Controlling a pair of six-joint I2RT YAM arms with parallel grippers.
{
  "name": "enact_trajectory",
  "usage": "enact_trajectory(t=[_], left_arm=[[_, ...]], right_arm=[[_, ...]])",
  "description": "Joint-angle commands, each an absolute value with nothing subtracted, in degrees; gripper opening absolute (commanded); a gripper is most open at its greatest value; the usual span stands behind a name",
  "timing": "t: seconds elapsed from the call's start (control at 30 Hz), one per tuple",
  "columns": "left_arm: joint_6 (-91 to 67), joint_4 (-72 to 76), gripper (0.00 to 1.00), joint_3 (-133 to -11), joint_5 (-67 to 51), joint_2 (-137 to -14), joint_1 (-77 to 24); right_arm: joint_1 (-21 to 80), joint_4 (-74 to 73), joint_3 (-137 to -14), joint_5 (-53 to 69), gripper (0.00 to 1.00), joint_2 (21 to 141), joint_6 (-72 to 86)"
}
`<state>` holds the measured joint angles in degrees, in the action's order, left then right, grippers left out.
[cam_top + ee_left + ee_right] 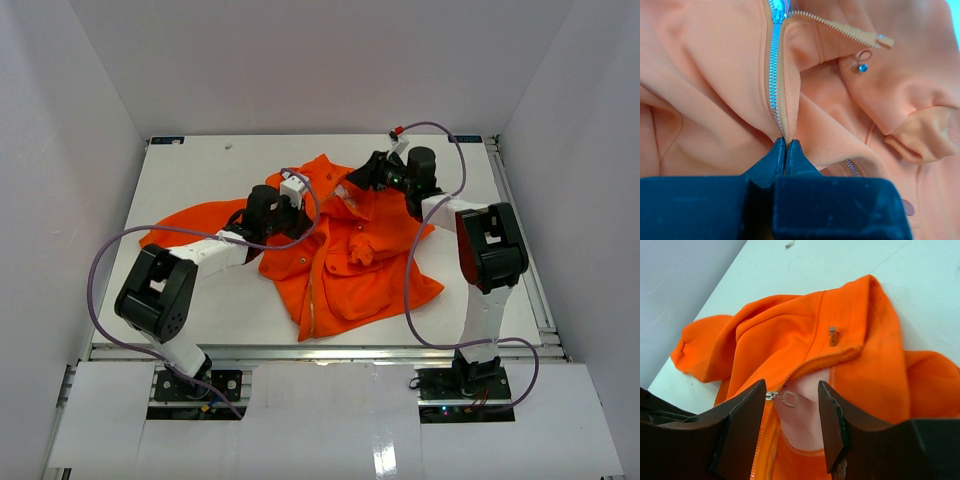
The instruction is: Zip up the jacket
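Observation:
The orange jacket (345, 255) lies crumpled in the middle of the table, front up, its zipper closed along the lower part and parted near the collar. My left gripper (296, 203) (785, 142) is shut on a fold of the jacket (715, 75), right at the edge of the zipper teeth (772, 75). At the collar, my right gripper (362, 176) (791, 385) hangs open. Its dark fingers (747, 410) stand on either side of the metal zipper pull (788, 399) without touching it. Pale lining (807, 415) shows in the open neck.
A small metal fastener (832, 335) sits on the collar just above the zipper's top end. One sleeve (190, 225) spreads to the left over the white table (200, 160). White walls enclose the table on three sides.

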<state>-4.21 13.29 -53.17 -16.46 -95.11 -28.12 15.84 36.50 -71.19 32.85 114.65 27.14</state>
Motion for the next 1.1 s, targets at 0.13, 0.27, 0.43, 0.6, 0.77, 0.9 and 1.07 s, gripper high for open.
enact_trajectory(t=[0.13,0.27,0.43,0.6,0.77,0.9,1.07], left_arm=[[-4.4,15.2,0.00,-51.8,-18.6,-92.2,-28.0],[-4.4,15.9,0.00,-51.5,-19.1,-92.6,-28.0],[-4.3,16.3,0.00,-51.2,-19.5,-93.0,-28.0],[-4.2,16.6,0.00,-50.7,-19.6,-93.4,-28.0],[-3.8,16.8,0.00,-50.3,-19.3,-93.8,-28.0],[-3.7,17.2,0.00,-50.3,-19.2,-94.5,-28.0],[-3.6,17.8,0.00,-50.3,-19.1,-95.3,-28.1]], right_arm=[[20.0,26.9,-80.3,37.7,0.54,118.0,21.4],[20.8,22.2,-82.0,35.1,0.54,118.4,20.3],[20.8,20.9,-80.2,31.2,0.56,117.2,19.4],[20.7,16.2,-83.0,33.8,0.58,119.1,18.4],[20.8,14.9,-84.4,36.6,0.58,120.8,18.3],[20.8,14.9,-85.9,39.9,0.57,122.0,18.6],[20.6,16.7,-86.3,43.3,0.46,123.3,20.1]])
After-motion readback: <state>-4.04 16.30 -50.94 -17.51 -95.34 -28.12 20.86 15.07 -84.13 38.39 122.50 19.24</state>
